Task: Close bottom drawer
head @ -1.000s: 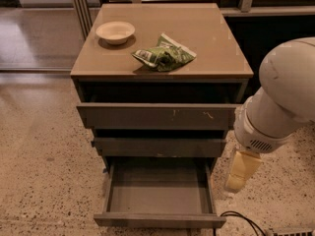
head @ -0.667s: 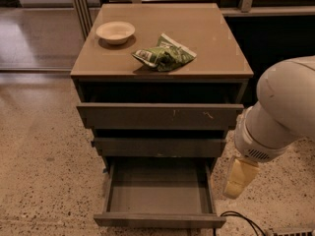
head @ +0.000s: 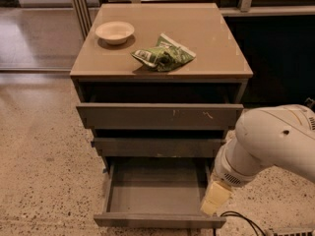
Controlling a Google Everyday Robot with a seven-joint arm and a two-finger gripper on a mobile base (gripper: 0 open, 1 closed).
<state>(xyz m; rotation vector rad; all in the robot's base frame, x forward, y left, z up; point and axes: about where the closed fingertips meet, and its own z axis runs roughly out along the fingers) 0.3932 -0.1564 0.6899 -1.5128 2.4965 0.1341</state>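
Since the earlier frames, the pincer (head: 215, 200) had dropped and swung towards 9 o'clock, ending over the right front corner of the bottom drawer (head: 157, 221). Whether the pincer was apart or together could not be told. Contact with the drawer could not be confirmed either.

The bottom drawer stood pulled far out at the foot of the cabinet, its shallow box showing nothing inside. Its front was a plain flat panel with no handle, so there was nothing to take hold of. A flat push against the outer face, directed towards 12 o'clock, appeared the suitable method. The drawer looked like rigid wood and probably light when unloaded, so it should slide as one piece. A push near the panel's middle would probably limit skewing on the runners, whereas a push at the corner might rack it.

A dark cable (head: 241, 221) lay on the floor (head: 44, 156) at 5 o'clock from the pincer, close to the drawer front. Open floor lay at 9 o'clock.

Above and behind, the middle drawer (head: 157, 147) projected slightly, and the top drawer front (head: 157, 116), bearing pale scratch marks, projected a little too. Both overhung the rear of the open box, restricting vertical room there.

Farthest off, the surface (head: 216, 38) carried a pale bowl (head: 114, 32) at 11 o'clock and a green packet (head: 164, 56) near centre, well apart from the work.
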